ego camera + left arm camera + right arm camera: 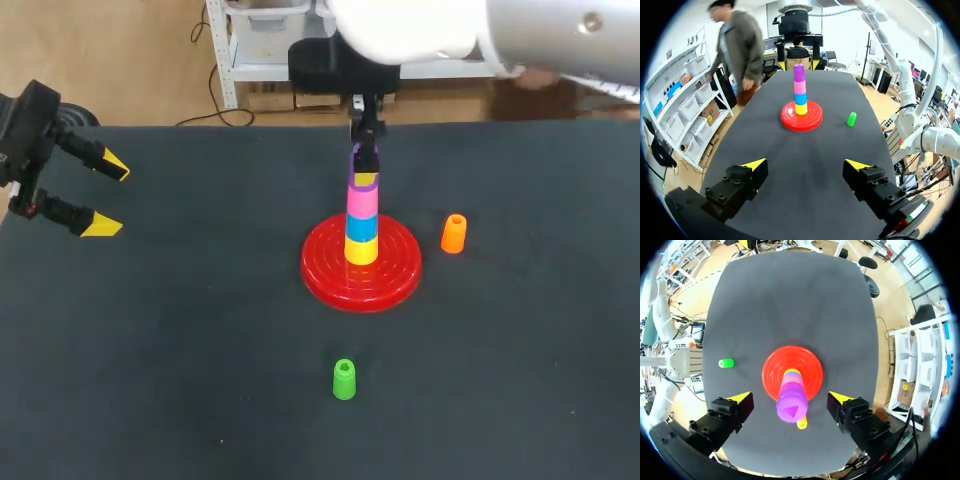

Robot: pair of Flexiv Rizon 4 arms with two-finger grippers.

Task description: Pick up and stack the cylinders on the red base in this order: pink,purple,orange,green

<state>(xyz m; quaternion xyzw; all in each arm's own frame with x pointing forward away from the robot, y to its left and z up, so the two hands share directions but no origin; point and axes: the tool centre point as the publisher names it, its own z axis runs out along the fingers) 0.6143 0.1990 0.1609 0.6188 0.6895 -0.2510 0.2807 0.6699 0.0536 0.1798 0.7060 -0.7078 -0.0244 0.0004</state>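
The red base (pixel 395 278) carries a stack of yellow, blue, pink (pixel 361 203) and, on top, purple (pixel 799 73) cylinders. My right gripper (pixel 363 165) hangs straight over the stack. In its wrist view the gripper (pixel 790 397) is open, and the purple cylinder (pixel 791 402) stands between the fingers with a gap on each side. The orange cylinder (pixel 454 233) stands on the table right of the base. The green cylinder (pixel 344 379) stands in front of it. My left gripper (pixel 106 195) is open and empty at the table's far left.
From the left wrist, the stack (pixel 800 92) and red base (pixel 801 120) stand far ahead of the left gripper (pixel 805 165), with the green cylinder (pixel 852 119) to one side. Black tabletop lies between.
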